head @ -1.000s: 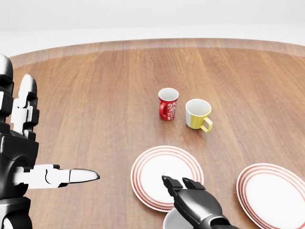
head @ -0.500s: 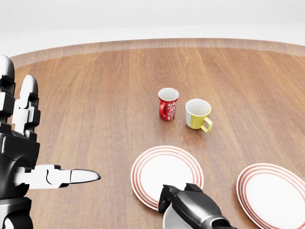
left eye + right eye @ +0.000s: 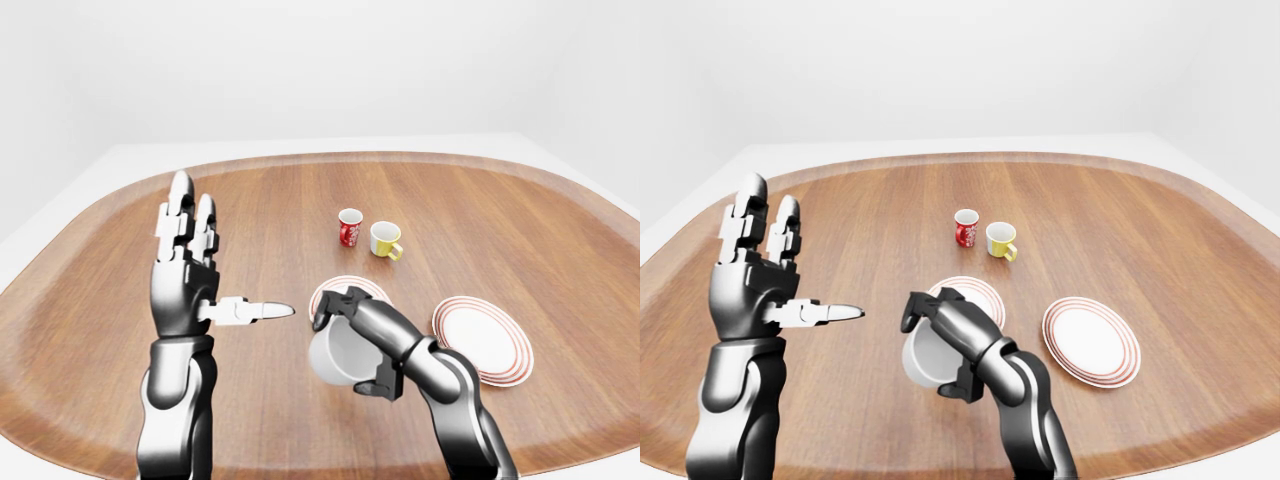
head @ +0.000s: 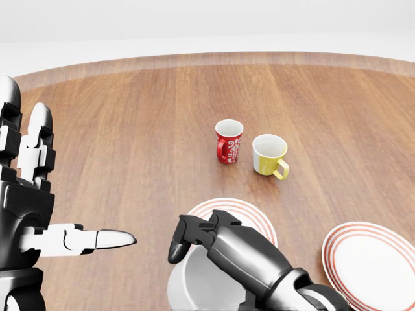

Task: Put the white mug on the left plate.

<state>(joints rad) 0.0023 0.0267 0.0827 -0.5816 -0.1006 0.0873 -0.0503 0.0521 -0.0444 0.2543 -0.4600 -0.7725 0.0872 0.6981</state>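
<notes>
My right hand (image 3: 350,345) is shut on the white mug (image 3: 330,360) and holds it tilted above the table, its opening turned toward the camera. The fingers hook over its rim. In the head view the mug (image 4: 194,285) hangs at the lower left edge of the left plate (image 4: 259,217), a white plate with red rings, and hides part of it. My left hand (image 3: 200,270) is raised at the left, open and empty, with the thumb pointing right.
A red patterned mug (image 4: 228,140) and a yellow-and-white mug (image 4: 268,155) stand side by side above the left plate. A second red-ringed plate (image 4: 369,259) lies at the lower right. The round wooden table (image 4: 130,129) has its rim near the top.
My right hand has closed on the white mug and come up and to the left with it, now covering the left plate's lower left part. The left hand has not moved.
</notes>
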